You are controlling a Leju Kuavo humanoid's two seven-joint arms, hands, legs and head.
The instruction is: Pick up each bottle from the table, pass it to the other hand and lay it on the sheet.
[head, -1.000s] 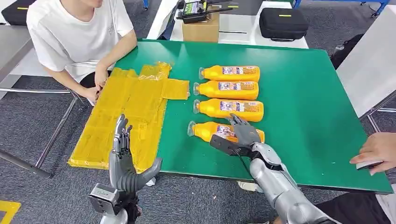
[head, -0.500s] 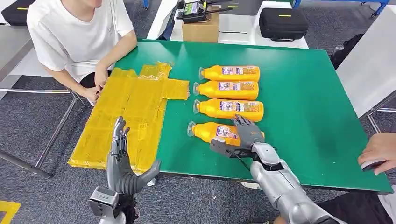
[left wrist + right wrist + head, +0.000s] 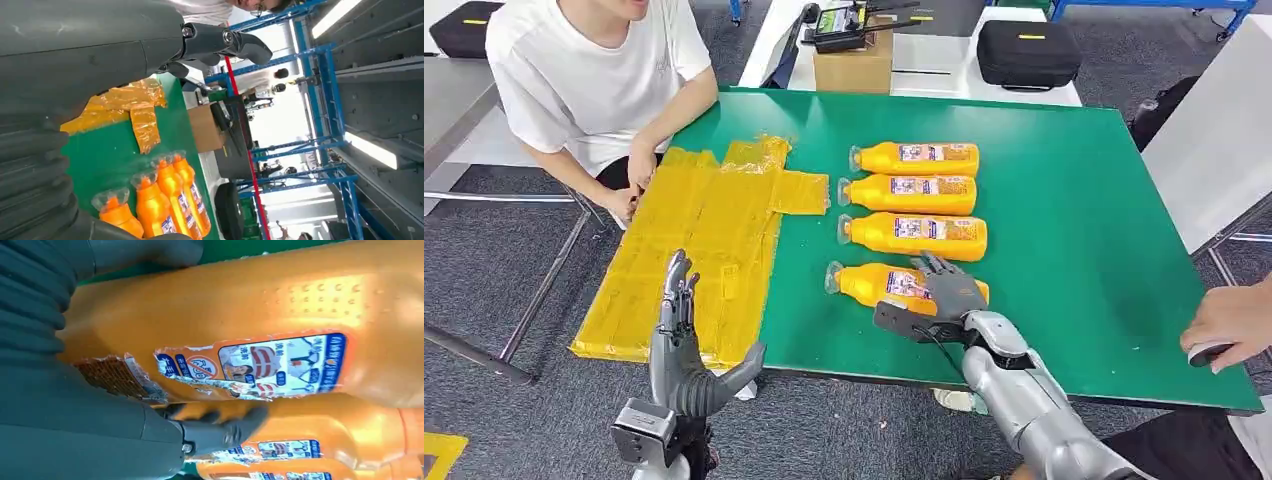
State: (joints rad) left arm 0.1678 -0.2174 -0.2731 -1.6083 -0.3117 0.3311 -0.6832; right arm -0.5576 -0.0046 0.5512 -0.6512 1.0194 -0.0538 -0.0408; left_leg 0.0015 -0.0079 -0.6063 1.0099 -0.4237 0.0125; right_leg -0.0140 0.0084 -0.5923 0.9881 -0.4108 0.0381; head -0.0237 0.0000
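Your right hand (image 3: 951, 290) is down on the nearest bottle (image 3: 874, 281), palm over its labelled end, fingers draped across the top of the orange body. From the right wrist view the thumb (image 3: 225, 432) sits against the near side of that bottle (image 3: 280, 330), while the other fingers (image 3: 145, 252) wrap the opposite side, between it and the next one, so the hand is clasped around it. The bottle lies flat on the green table (image 3: 1064, 200), cap end pointing away from your palm toward the sheet.

Beyond your right fingertips, three more bottles (image 3: 913, 194) lie in a row, side by side and parallel to the one you hold.

Your left hand (image 3: 682, 340) is raised off the table's near edge, fingers straight and apart, thumb stuck out to the side, holding nothing. The yellow sheet (image 3: 694, 240) spreads just beyond its fingertips.

A person in a white shirt (image 3: 594, 70) sits at the sheet's far side.
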